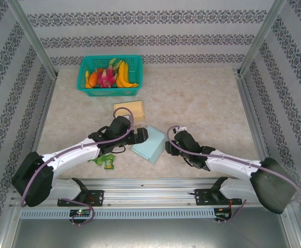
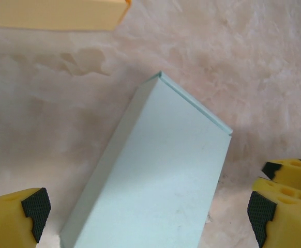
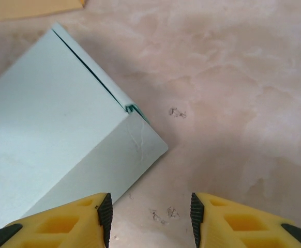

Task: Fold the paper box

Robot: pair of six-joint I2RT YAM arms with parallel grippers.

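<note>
The pale blue box point(image 1: 149, 144) is lying on the table point(image 1: 207, 103) between both arms. Its long axis is running away from the left gripper point(image 2: 145, 214), which is straddling its near end, spread wide. The right gripper point(image 3: 149, 214), also spread, is sitting just off one corner, seemingly not touching.

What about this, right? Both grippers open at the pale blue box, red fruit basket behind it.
No: in the top external view the fruit basket is teal, not red. Left gripper and right gripper are open at the pale blue box.
</note>
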